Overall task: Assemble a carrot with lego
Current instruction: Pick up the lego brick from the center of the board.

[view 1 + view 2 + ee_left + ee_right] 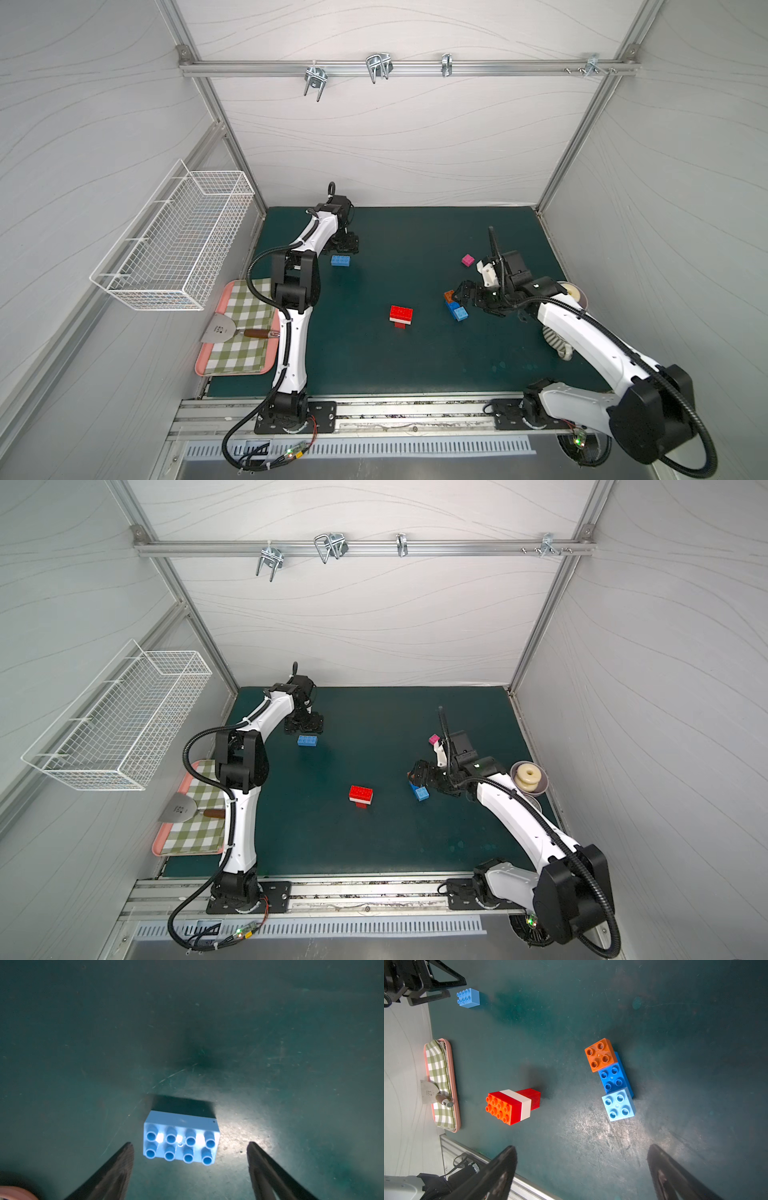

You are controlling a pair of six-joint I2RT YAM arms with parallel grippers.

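A blue eight-stud lego brick (180, 1140) lies on the green mat at the back left (340, 260). My left gripper (190, 1144) is open above and just behind it, not touching it. A red, white and red stack (401, 315) stands mid-mat, the narrow red tip down. An orange brick (600, 1054) and a light-blue brick (618, 1105) sit on a darker blue brick (613, 1078). My right gripper (581, 1146) hovers open and empty over that group (455, 305). A pink brick (468, 260) lies alone behind it.
A pink tray (199, 361) with a checked cloth and a spatula (220, 330) sits at the mat's left edge. A white wire basket (174, 241) hangs on the left wall. A bowl holding a ring-shaped thing (528, 777) stands at the right edge.
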